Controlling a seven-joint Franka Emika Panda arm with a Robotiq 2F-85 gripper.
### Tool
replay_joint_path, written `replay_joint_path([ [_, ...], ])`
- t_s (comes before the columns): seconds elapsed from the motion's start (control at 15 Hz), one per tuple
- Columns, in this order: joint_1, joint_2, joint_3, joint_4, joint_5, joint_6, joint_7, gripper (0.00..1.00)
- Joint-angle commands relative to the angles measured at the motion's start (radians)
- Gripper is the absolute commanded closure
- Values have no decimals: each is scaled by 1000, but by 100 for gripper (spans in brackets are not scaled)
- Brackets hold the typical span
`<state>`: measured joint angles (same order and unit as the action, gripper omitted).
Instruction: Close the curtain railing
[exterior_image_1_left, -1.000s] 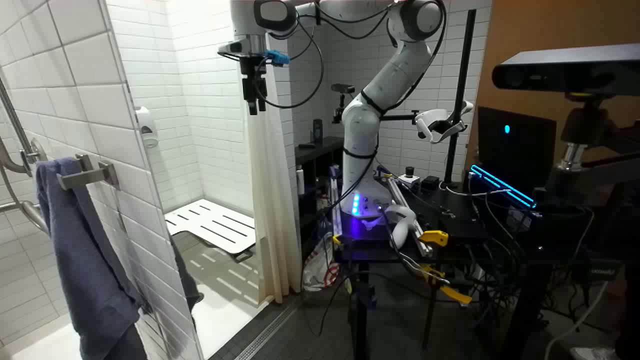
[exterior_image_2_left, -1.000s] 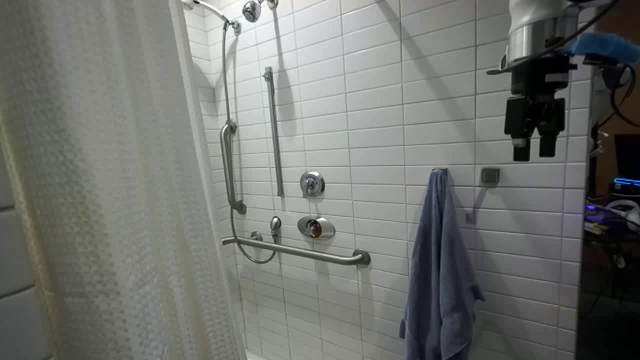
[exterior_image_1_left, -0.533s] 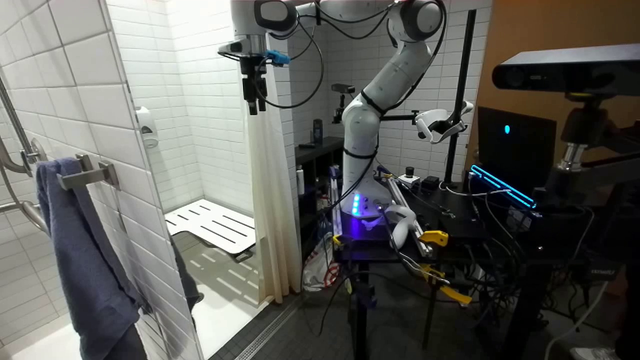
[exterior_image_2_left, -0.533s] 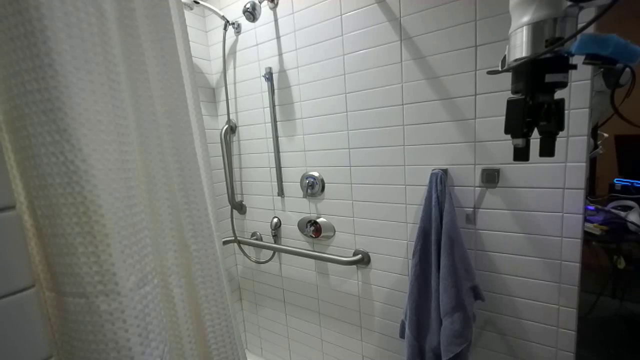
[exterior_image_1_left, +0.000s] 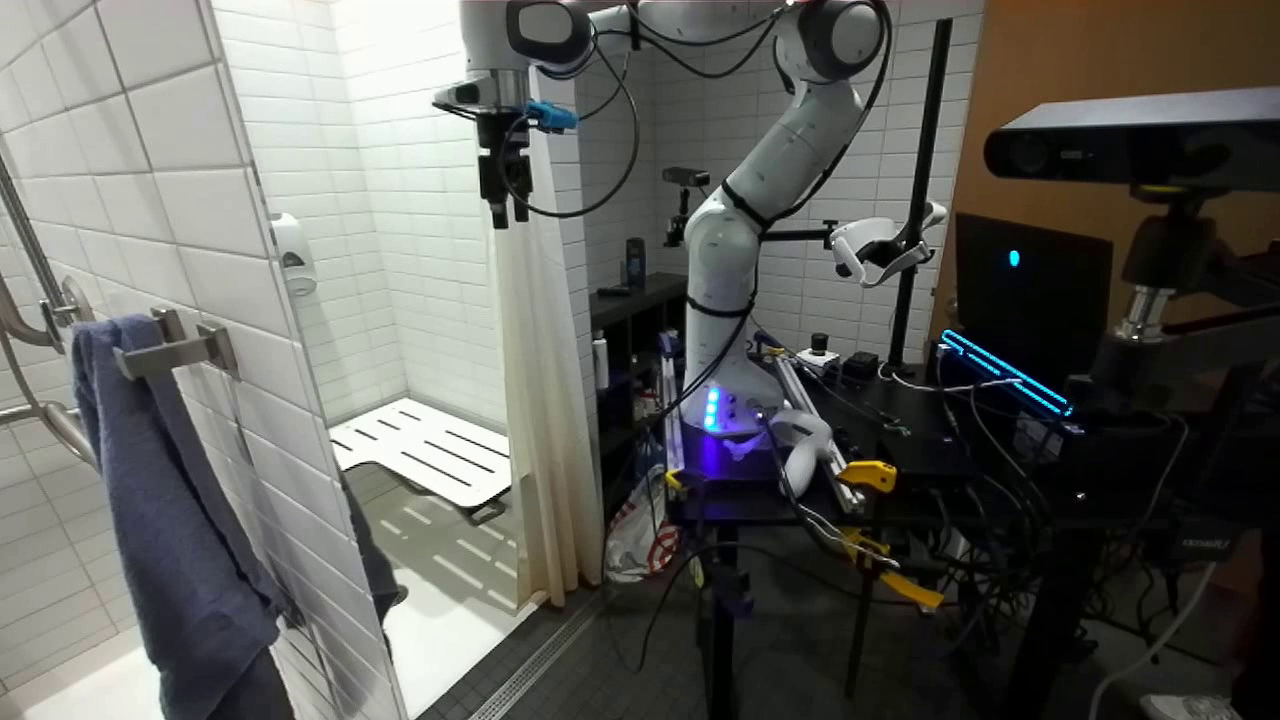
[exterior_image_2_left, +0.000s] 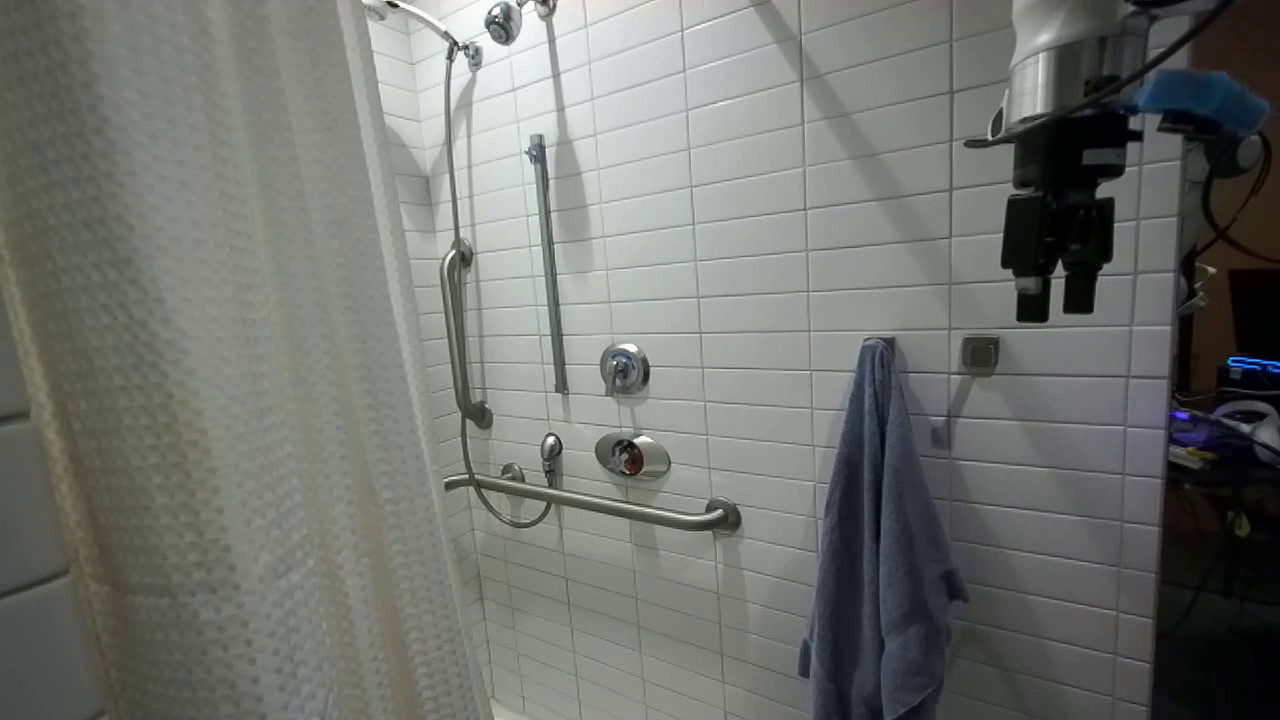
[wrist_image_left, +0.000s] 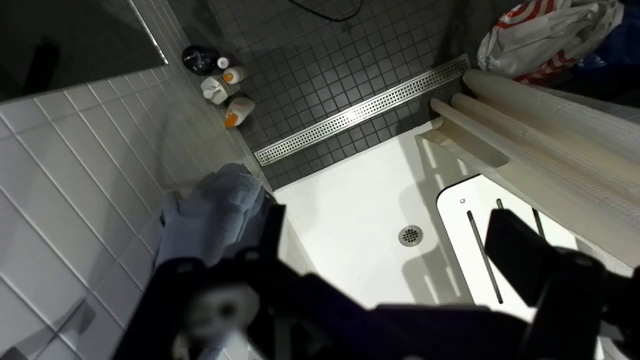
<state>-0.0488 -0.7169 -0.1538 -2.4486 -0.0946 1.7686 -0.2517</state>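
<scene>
When looking through an exterior view, count one off-white curtain (exterior_image_1_left: 555, 430) beside one slotted seat (exterior_image_1_left: 440, 474), one arched arm (exterior_image_1_left: 795, 150), one gripper (exterior_image_1_left: 510, 213) pointing down. In an exterior view, find one towel (exterior_image_2_left: 880, 560). In the wrist view, see one drain (wrist_image_left: 410, 235) between two parted fingers (wrist_image_left: 515, 255).

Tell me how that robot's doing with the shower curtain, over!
Fingers apart, holding nothing. Off-white shower curtain gathered to one side, not closed. Blue-grey towel hanging on tiled wall, seemingly out of the way.
</scene>
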Motion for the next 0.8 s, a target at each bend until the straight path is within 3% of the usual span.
replay_joint_path([
  [0.0, 63, 72, -13, 50, 26, 44, -101, 0],
  [0.33, 153, 140, -18, 90, 81, 96, -256, 0],
  [0.4, 192, 246, -4, 163, 122, 132, -267, 0],
  [0.73, 273, 412, 16, 290, 273, 231, -429, 0],
])
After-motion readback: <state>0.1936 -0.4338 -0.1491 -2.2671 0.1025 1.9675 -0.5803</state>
